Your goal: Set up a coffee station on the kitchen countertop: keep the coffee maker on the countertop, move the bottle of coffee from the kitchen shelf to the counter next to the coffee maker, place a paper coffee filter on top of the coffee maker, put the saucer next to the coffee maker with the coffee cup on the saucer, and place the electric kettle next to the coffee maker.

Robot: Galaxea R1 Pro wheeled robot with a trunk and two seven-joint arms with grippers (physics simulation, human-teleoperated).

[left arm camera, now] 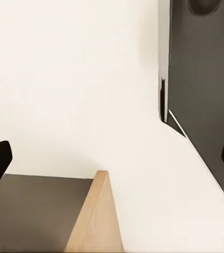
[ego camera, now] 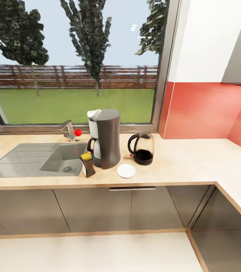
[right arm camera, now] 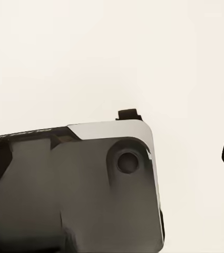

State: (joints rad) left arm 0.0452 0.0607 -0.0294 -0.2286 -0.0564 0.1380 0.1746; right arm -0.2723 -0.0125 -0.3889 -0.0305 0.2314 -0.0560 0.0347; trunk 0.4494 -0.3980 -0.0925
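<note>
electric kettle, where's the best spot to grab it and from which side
Probably the black loop handle of the electric kettle. It arcs out on the side facing the coffee maker, so come from above or the front, where the saucer lies low.

The pale countertop (ego camera: 181, 162) carries a coffee maker (ego camera: 105, 138), kettle (ego camera: 142, 148), saucer (ego camera: 126, 170) and coffee bottle (ego camera: 87, 164). A grey sink (ego camera: 33, 160) is set into it.

Bare desk (ego camera: 196, 158) is lying open at frame right; coffee maker (ego camera: 107, 138), kettle (ego camera: 142, 148), bottle (ego camera: 87, 164) and saucer (ego camera: 126, 170) are crowding the centre.

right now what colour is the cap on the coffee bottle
Yellow, on the dark brown bottle of coffee; clearest in the head view.
</note>
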